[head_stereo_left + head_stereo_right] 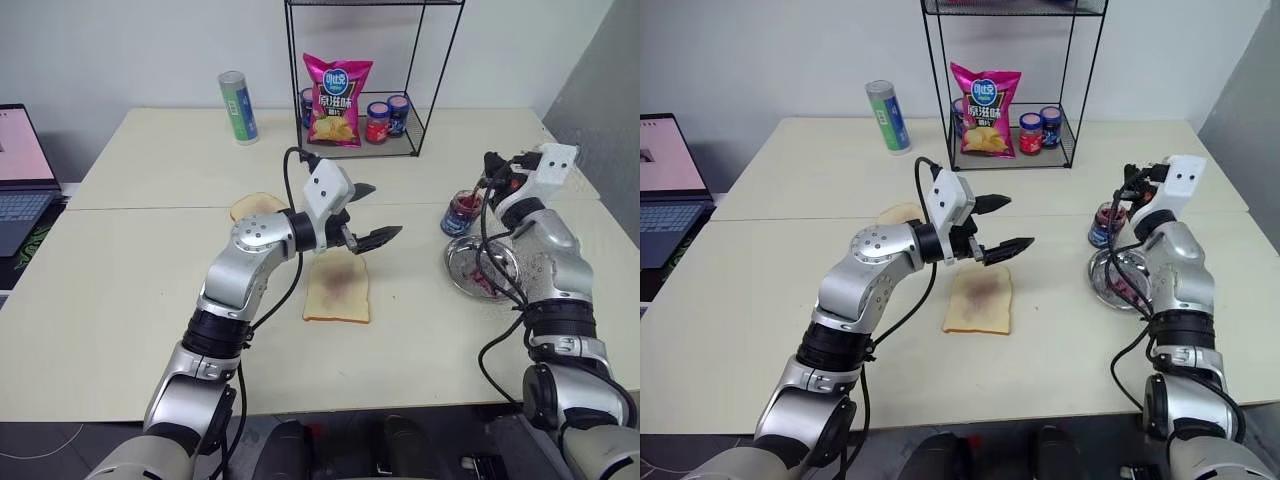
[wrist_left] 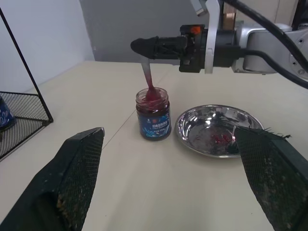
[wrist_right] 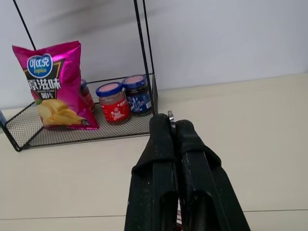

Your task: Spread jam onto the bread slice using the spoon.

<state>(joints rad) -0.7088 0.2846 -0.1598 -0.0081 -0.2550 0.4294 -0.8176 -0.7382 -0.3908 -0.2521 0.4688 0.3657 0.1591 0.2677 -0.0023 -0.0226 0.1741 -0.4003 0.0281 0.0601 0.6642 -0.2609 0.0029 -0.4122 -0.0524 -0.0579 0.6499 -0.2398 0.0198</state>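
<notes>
Bread slice: the bread slice (image 1: 337, 291) lies flat on the counter (image 1: 120, 300), nearest of the food. It has a dark red-purple smear in its middle.
Left pincer: the left pincer (image 1: 366, 214) hangs in the air just above the far edge of that slice. Its two black fingers are spread wide with nothing between them.
Other slice: a second bread slice (image 1: 257, 206) lies a bit farther back, partly hidden by the left arm.
Steel dish: a round shiny dish (image 2: 219, 130) sits on the right side of the counter. It has little red bits of jam in it.
Jam jar: an open jar (image 2: 153, 114) with a blue label stands just beside the dish, full of dark red jam (image 2: 153, 98).
Spoon: the spoon (image 2: 147, 78) points down into the open jar, its bowl in the jam.
Right pincer: the right pincer (image 2: 144, 46) is above the jar. Its fingers are pressed together on the spoon's handle.
Wire shelf: a black wire rack (image 1: 410, 140) stands at the back. Inside are a pink chip bag (image 1: 337, 100) and small jars (image 3: 125, 98) with lids.
Can: a tall green and blue can (image 1: 238, 107) stands left of the rack.
Laptop: an open laptop (image 1: 20, 175) sits far left.
</notes>
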